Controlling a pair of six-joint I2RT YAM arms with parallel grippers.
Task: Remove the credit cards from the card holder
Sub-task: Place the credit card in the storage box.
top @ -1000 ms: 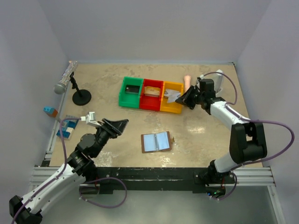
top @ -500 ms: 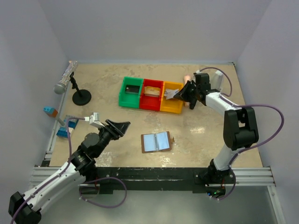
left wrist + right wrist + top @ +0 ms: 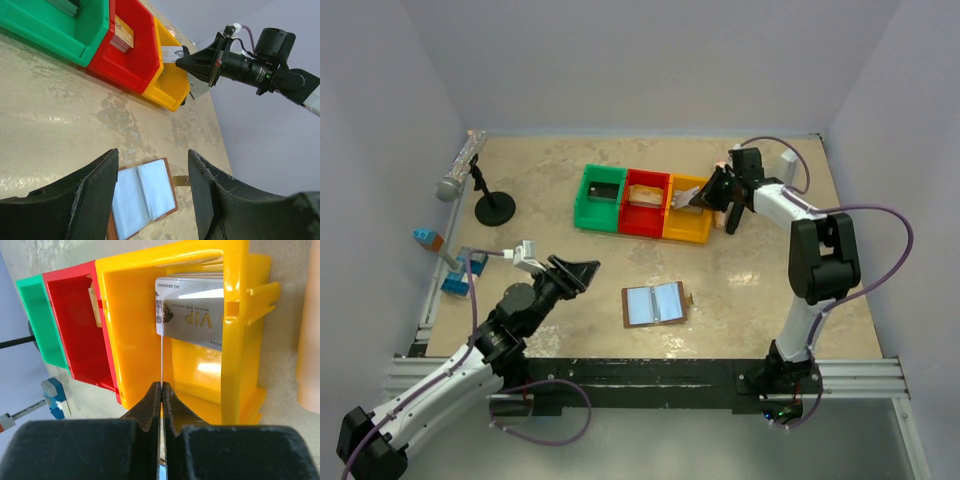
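Right pincer [image 3: 706, 196] is clamped shut on the edge of a silvery credit card [image 3: 190, 315] marked VIP, with the card over the inside of the yellow bin [image 3: 692, 228], the rightmost of three joined bins at the far centre of the desk [image 3: 760, 290]. The red bin [image 3: 642, 222] in the middle contains a tan-gold card [image 3: 122, 35] leaning against its wall, and the green bin [image 3: 582, 200] on the left contains a dark card [image 3: 605, 190]. The card holder [image 3: 655, 303] lies flat on the desk near the front edge, spread open with its grey-blue lining facing up (no card can be made out in its pockets from these views). Left pincer [image 3: 578, 272] stands with jaws apart and nothing between them, raised off the desk just left of the card holder and not touching it. A microphone on a stand [image 3: 460, 175] sits at the far left, well apart from the bins.
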